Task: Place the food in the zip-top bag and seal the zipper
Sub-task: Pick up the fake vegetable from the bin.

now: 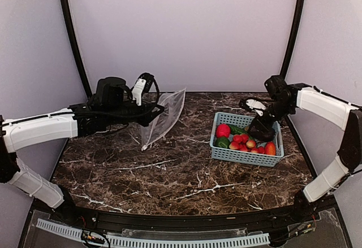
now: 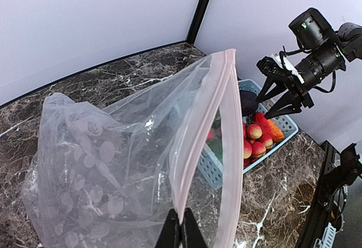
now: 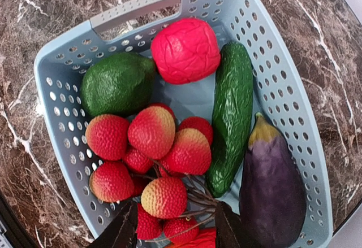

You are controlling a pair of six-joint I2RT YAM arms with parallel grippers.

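right gripper (image 3: 175,217) fingertips parted astride strawberry cluster (image 3: 164,197) in blue basket (image 3: 285,84), nothing yet gripped; eggplant (image 3: 271,186) just beside. left gripper (image 2: 181,230) clenched on zipper (image 2: 226,118), zip-top bag (image 2: 96,152) held with mouth gaping toward basket, no food seen inside. step judged: first pick. next called for: jaws closed on cluster, lifted, carried into mouth.

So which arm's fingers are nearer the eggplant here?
Right. The right fingers hover over the basket, just beside the eggplant; the left fingers are across the table, pinched shut on the zipper of the zip-top bag.
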